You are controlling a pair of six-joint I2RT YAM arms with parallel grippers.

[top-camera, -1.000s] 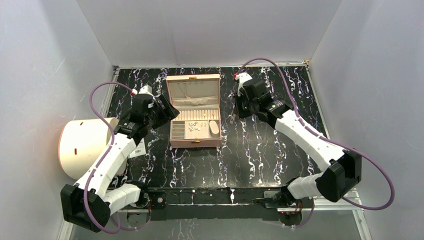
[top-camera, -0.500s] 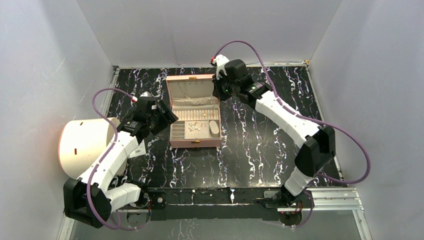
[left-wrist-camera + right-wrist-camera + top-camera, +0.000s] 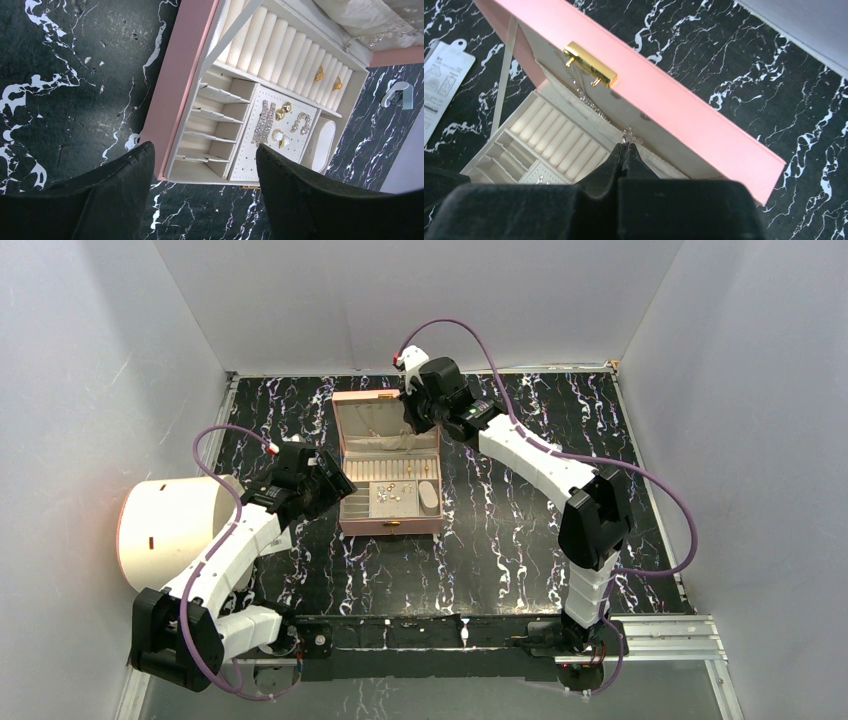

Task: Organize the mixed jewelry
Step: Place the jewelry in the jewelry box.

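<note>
The pink box stands open in the middle of the table. Its mixed jewelry shows in the left wrist view: sparkly and gold earrings on the perforated pad and gold rings in the roll slots. My left gripper hovers open by the box's left side, and nothing lies between its fingers. My right gripper is over the raised lid. It is shut, with the end of a thin silvery chain at its tips.
A cream round container lies at the far left. A white paper tag rests on the table left of the box. A gold clasp sits on the lid's edge. A small white clip lies right of the box.
My right arm has swung left from the table right of the box to above the lid, still shut. My left gripper has drifted slightly toward the near side, staying open.
</note>
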